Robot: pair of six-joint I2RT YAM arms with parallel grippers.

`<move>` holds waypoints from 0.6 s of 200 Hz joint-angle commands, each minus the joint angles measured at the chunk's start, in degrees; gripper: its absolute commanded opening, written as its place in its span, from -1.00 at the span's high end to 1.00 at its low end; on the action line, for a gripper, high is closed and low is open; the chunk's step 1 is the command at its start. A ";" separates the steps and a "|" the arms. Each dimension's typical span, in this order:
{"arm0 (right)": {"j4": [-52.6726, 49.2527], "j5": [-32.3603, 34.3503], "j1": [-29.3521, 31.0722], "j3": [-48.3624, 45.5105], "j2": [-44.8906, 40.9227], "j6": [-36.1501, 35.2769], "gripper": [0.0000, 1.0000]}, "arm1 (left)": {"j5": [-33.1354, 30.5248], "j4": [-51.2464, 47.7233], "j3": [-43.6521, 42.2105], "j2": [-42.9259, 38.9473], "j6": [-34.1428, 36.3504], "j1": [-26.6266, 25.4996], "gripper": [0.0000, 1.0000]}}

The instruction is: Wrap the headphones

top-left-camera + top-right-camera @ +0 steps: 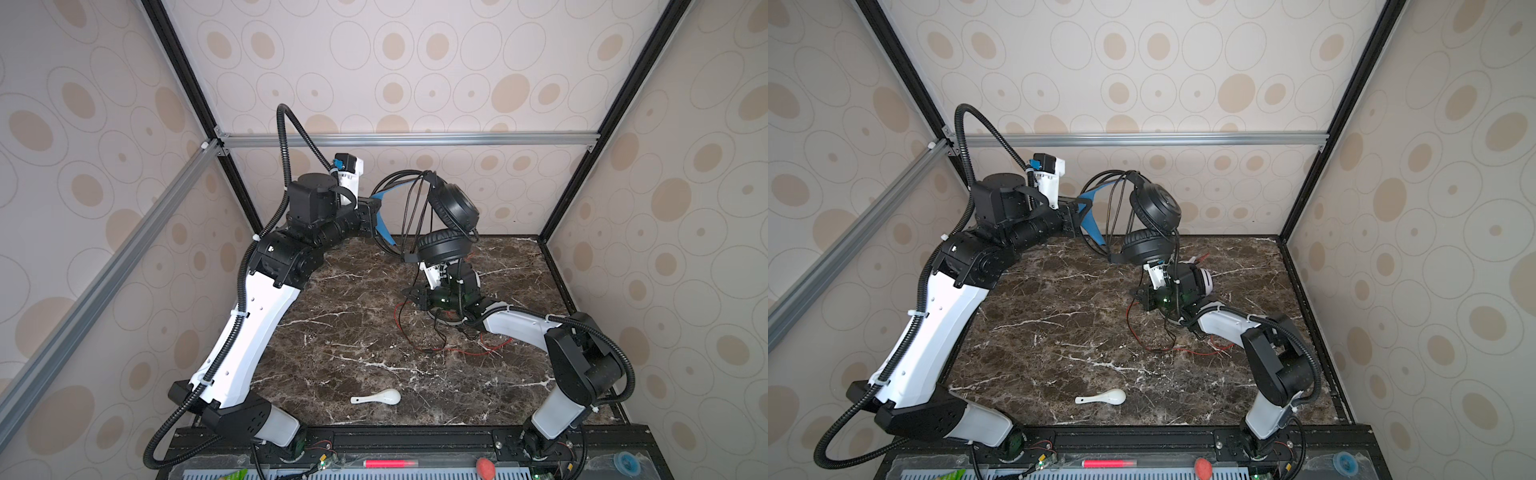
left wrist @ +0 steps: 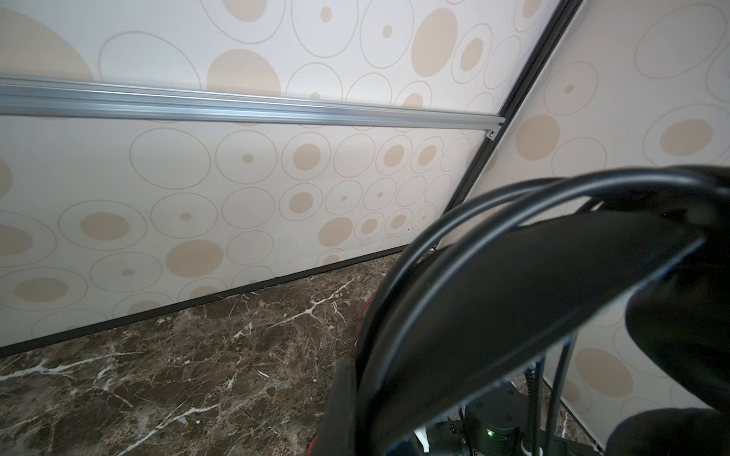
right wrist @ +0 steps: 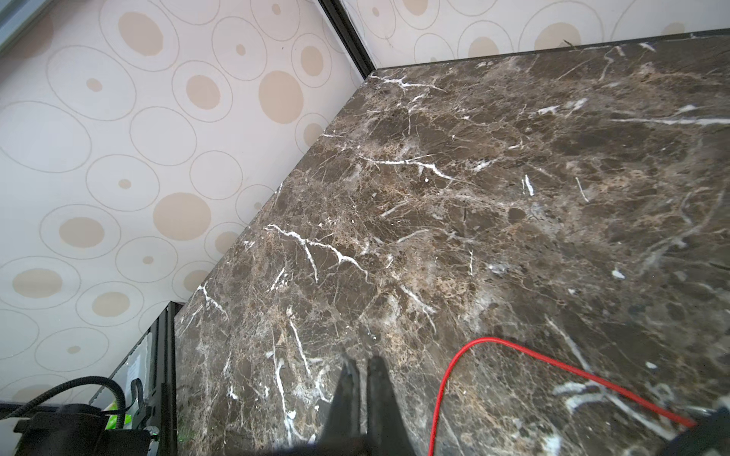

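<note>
The black headphones point(image 1: 453, 208) point(image 1: 1156, 205) hang in the air at the back of the table. My left gripper point(image 1: 374, 210) point(image 1: 1077, 212) point(image 2: 367, 410) is shut on their blue-lined headband point(image 1: 382, 226). Their thin black cord point(image 1: 415, 208) loops over the headband several times and drops toward the right arm. My right gripper point(image 1: 413, 296) point(image 1: 1138, 296) point(image 3: 363, 379) is low over the marble below the earcups, shut, with nothing visible between its fingers. A red cord point(image 1: 457, 351) point(image 3: 454, 363) lies on the table beside it. The white headphones are mostly hidden under the right arm.
A small white ceramic spoon point(image 1: 378, 398) point(image 1: 1102, 398) lies near the front edge of the marble table point(image 1: 332, 332). Patterned walls enclose the back and both sides. Black cord slack point(image 1: 440, 332) trails among the red cord by the right arm.
</note>
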 commanded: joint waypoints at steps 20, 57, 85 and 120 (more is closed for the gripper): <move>-9.14 4.49 1.96 -1.26 -6.32 -5.20 1.00 | -4.56 4.59 2.68 -0.35 -7.96 3.65 1.00; -19.34 10.18 5.13 -1.09 -12.38 -11.81 1.00 | -10.04 3.97 3.49 2.11 -12.19 5.35 1.00; -25.40 13.70 7.56 -0.65 -16.72 -15.33 1.00 | -14.54 4.59 3.41 3.44 -13.07 5.79 1.00; -34.89 17.87 10.24 1.99 -20.74 -22.08 1.00 | -18.57 5.20 4.65 5.47 -13.19 5.90 1.00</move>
